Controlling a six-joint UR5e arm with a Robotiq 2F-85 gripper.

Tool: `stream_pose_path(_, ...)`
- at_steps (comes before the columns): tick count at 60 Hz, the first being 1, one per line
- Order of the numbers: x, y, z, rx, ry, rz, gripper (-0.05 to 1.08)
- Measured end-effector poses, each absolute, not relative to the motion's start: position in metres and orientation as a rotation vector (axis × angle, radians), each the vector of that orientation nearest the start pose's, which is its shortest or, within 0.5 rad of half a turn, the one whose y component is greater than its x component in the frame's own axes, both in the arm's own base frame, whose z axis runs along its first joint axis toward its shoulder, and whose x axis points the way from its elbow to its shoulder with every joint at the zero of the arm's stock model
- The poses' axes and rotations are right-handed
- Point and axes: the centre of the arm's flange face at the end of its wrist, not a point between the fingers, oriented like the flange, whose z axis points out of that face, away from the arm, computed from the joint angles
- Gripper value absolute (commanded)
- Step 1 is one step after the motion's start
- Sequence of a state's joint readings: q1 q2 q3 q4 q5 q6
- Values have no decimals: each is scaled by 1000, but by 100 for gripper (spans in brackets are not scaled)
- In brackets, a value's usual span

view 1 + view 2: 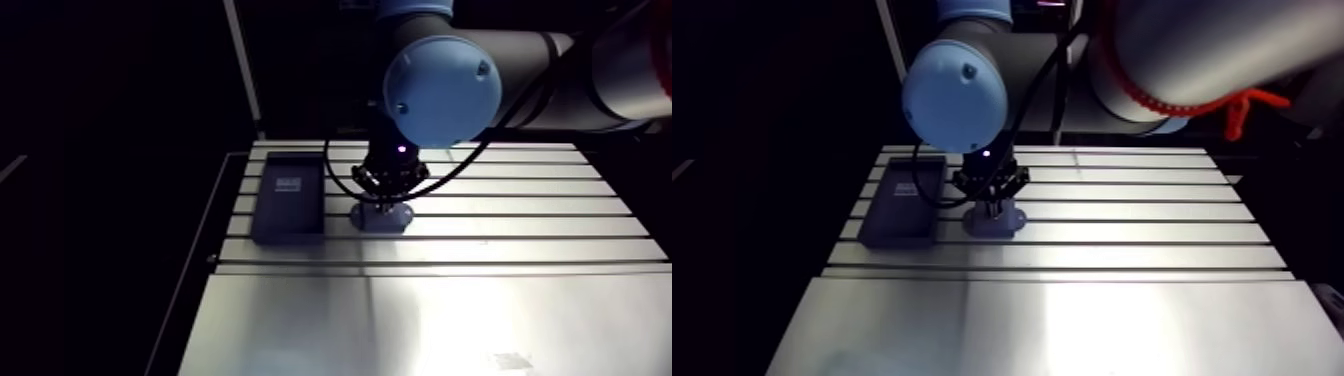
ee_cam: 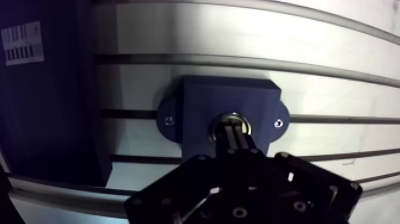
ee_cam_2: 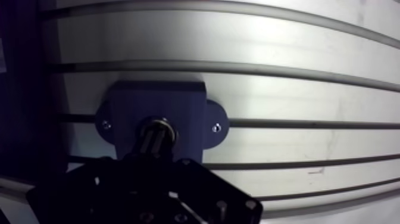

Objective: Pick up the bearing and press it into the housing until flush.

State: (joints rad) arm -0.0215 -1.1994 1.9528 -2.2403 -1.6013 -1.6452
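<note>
Silvery metal ring bearing (image 2: pixel 229 117) sits in the dark-blue plastic housing (image 2: pixel 199 101). Black gripper (image 2: pixel 235 132), fingers (image 2: pixel 228 138) pressed together, stands directly atop it.

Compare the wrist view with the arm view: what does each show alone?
Wrist only: the bearing ring in the housing bore, the shut gripper on it, two flange screws. Arm only: the whole table and full tray. Both: housing under the gripper, tray beside it.

One of each — housing (image 2: pixel 229 95), bearing (image 2: pixel 233 113), dark tray (image 1: pixel 288 222), slotted table (image 1: pixel 520 226).
</note>
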Motion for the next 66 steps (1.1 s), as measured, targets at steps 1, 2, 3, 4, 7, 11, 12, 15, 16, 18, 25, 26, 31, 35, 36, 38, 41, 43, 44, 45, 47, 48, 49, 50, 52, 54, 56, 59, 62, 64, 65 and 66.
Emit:
stream_pose_path(1,-534,-119,183,-83,3055,40,105)
stream_pose_path(2,-534,-119,183,-83,3055,40,105)
stream_pose_path(3,-534,-119,183,-83,3056,39,105)
stream_pose_path(4,-534,-119,183,-83,3056,39,105)
stream_pose_path(7,-534,-119,184,-83,3055,37,105)
stream_pose_path(11,-535,-120,187,-85,3062,38,105)
stream_pose_path(12,-536,-120,190,-86,3067,39,105)
stream_pose_path(15,-537,-120,194,-86,3074,40,105)
stream_pose_path(16,-537,-120,196,-86,3076,40,105)
stream_pose_path(18,-537,-120,197,-86,3076,41,105)
stream_pose_path(25,-538,-120,206,-87,3086,44,104)
stream_pose_path(26,-538,-120,207,-87,3087,44,104)
stream_pose_path(31,-538,-120,213,-88,3091,46,103)
stream_pose_path(35,-538,-120,216,-88,3092,47,96)
stream_pose_path(36,-538,-120,217,-88,3092,47,88)
stream_pose_path(38,-538,-120,219,-88,3092,47,70)
stream_pose_path(41,-538,-119,221,-88,3090,47,45)
stream_pose_path(43,-538,-119,224,-88,3087,47,26)
stream_pose_path(44,-538,-119,225,-88,3085,47,13)
stream_pose_path(45,-537,-119,226,-88,3083,47,13)
stream_pose_path(47,-537,-119,229,-88,3079,47,3)
stream_pose_path(48,-537,-119,231,-88,3076,47,1)
stream_pose_path(49,-537,-120,233,-88,3073,47,1)
stream_pose_path(50,-537,-120,235,-88,3070,47,1)
stream_pose_path(52,-537,-120,239,-89,3065,47,1)
stream_pose_path(54,-536,-120,243,-89,3059,46,1)
stream_pose_path(56,-536,-120,248,-89,3054,46,1)
stream_pose_path(59,-536,-120,257,-90,3047,45,1)
stream_pose_path(62,-535,-120,268,-90,3038,44,1)
stream_pose_path(64,-535,-120,278,-90,3031,43,1)
stream_pose_path(65,-535,-120,281,-90,3028,42,1)
stream_pose_path(66,-535,-120,284,-90,3025,42,1)
